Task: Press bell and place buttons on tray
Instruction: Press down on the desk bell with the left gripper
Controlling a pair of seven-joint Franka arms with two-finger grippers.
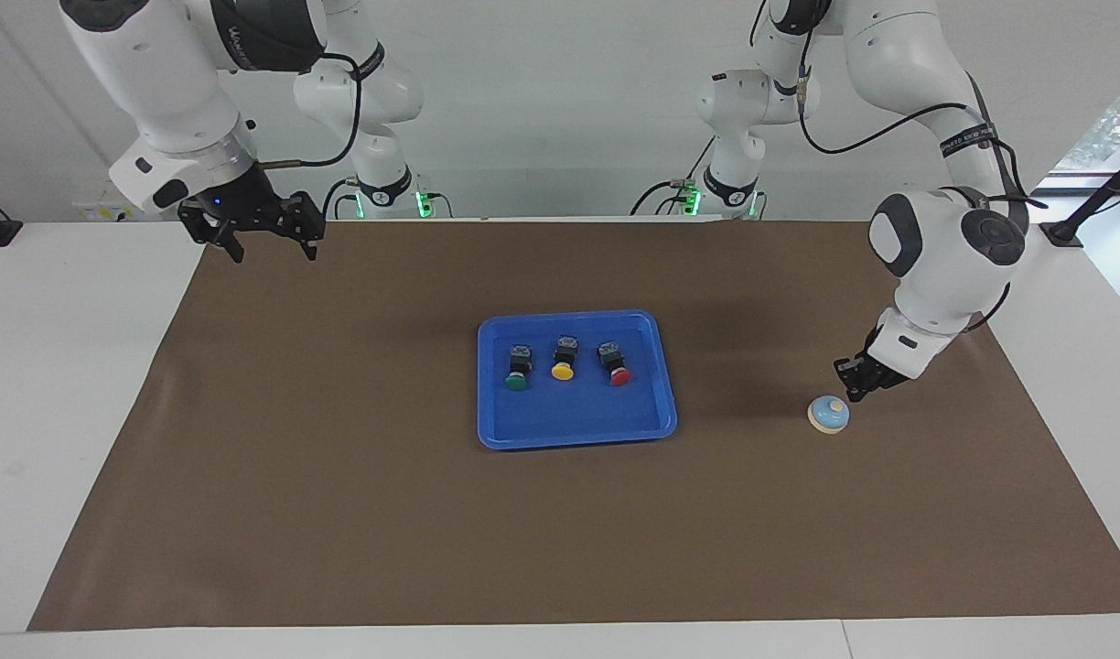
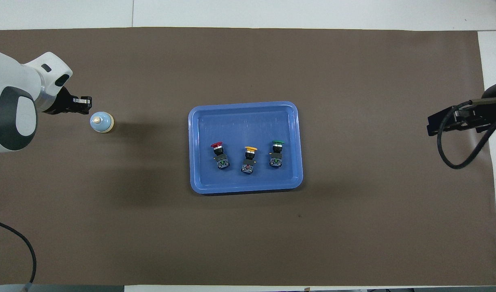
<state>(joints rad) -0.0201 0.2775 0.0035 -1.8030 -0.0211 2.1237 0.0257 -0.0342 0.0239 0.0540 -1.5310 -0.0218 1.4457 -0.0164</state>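
left gripper beside the bell

the left gripper (image 1: 855, 392), fingers pressed together and holding nothing, hangs just beside the bell (image 1: 828, 415). red, yellow and green buttons (image 1: 563, 358) lie in the tray (image 1: 578, 430). the right gripper (image 1: 269, 245) waits raised, fingers spread, empty.

Tray (image 1: 576, 430) mid-counter (image 1: 560, 549) on mat. Three buttons (image 1: 562, 358) in tray, row along robots' side. Bell (image 1: 828, 414) on mat toward left arm's end, well apart from tray. Left gripper (image 1: 855, 392) just beside bell. Right gripper (image 1: 265, 240) over mat edge, right arm's end.
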